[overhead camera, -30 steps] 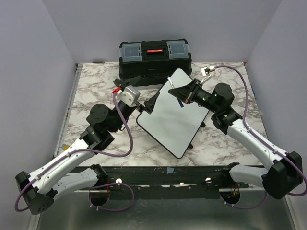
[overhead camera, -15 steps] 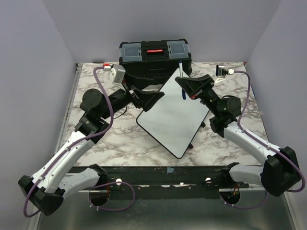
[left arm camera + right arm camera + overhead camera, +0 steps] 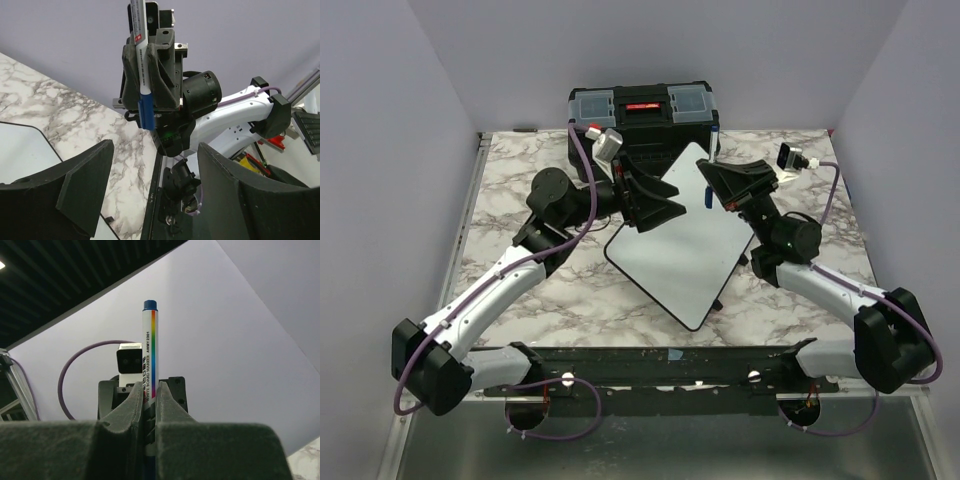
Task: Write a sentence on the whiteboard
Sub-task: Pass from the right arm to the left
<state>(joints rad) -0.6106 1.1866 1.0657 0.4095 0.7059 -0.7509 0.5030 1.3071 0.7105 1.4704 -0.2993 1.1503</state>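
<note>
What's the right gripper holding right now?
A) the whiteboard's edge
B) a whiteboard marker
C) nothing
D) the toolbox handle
B: in the right wrist view the right gripper is shut on a whiteboard marker, whose barrel sticks out past the fingertips and ends in a blue tip.
</note>
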